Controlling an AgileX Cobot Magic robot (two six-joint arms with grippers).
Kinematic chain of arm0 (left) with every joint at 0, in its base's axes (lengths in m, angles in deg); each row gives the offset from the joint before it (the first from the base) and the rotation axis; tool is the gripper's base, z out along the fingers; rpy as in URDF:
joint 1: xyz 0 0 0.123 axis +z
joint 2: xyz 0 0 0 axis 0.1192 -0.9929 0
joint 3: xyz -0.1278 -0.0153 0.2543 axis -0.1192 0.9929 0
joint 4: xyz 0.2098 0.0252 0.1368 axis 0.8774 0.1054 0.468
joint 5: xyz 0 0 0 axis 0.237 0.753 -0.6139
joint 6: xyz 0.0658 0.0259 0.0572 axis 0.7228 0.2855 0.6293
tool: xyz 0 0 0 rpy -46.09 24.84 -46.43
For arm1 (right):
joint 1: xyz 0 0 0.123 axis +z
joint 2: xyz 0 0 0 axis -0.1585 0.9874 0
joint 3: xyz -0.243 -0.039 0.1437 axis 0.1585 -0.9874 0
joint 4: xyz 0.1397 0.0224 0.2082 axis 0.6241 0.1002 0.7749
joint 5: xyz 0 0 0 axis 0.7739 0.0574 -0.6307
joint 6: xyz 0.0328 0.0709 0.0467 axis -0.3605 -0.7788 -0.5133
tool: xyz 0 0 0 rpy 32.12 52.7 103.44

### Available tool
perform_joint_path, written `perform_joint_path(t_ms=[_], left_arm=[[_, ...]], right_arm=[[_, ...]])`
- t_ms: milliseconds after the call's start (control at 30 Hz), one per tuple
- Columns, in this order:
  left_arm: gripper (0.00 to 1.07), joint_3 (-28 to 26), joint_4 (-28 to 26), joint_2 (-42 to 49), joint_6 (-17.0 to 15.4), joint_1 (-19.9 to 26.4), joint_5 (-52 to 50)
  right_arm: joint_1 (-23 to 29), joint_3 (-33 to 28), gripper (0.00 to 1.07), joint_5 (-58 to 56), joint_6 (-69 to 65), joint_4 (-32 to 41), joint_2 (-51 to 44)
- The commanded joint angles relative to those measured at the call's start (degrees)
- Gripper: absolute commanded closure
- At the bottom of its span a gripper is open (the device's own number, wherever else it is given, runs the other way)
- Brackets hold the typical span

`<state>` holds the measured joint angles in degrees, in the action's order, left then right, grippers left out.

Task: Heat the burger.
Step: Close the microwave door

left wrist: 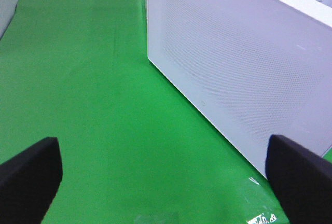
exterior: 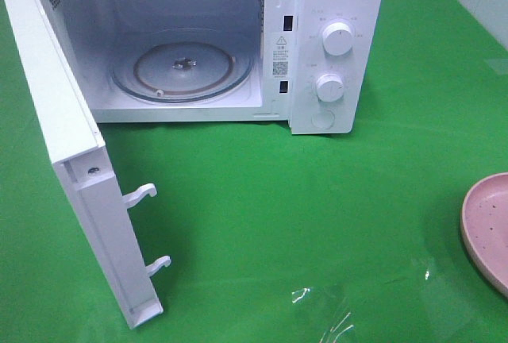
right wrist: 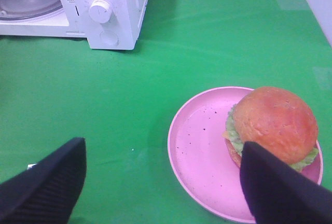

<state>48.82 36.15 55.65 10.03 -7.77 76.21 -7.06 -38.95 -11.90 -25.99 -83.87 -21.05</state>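
Hovering wide open and empty, right gripper (right wrist: 161,182) over burger (right wrist: 272,125) sitting off-centre at lower right on pink plate (right wrist: 197,151), left gripper (left wrist: 166,177) likewise gaping beside microwave door (left wrist: 244,73); risking squashing the bun.

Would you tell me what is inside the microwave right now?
Only the glass turntable lies inside the open microwave; the burger is outside, on the pink plate. The near-left interior corner is hidden.
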Motion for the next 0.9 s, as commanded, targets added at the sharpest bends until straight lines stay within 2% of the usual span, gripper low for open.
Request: perform_joint_path(t_ms=[33,900], left_arm=[[0.06,0.23,0.11,0.8,-0.23,0.06,-0.4],[0.06,0.23,0.11,0.34,-0.23,0.06,-0.4]], right_arm=[[-1.6,-0.4,0.31,0.0,1.09,0.86,-3.27],[-1.6,-0.34,0.31,0.0,0.74,0.86,-3.09]])
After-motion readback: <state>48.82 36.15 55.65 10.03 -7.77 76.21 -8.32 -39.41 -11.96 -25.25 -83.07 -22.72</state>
